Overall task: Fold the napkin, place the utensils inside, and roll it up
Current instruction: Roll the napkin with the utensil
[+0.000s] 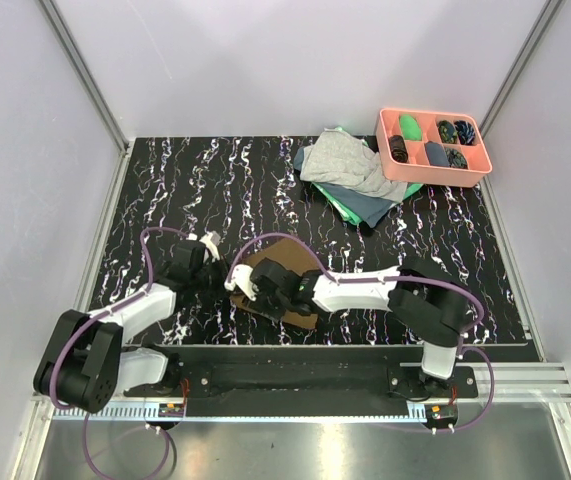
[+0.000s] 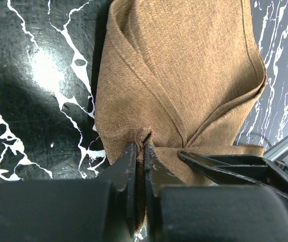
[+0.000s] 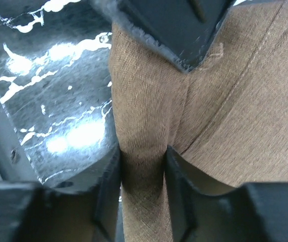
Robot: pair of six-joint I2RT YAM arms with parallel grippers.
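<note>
The napkin (image 1: 285,255) lies on the marbled table (image 1: 195,190), well apart from the pink tray (image 1: 433,145), down and left of it toward the arms' bases. It is only partly folded, still a broad piece. Seen from the left wrist, its long axis runs straight away from the camera, with the side folds meeting in a V at the near end. There the left gripper (image 2: 139,147) is pinched together on a small tuck of cloth. The right gripper (image 3: 142,155) clamps a raised ridge of the napkin, both fingers pressed against it. The right arm bends at the elbow, its forearm stretched low and leftward away from the tray. The left arm reaches forward, wrist just beside the right one.
</note>
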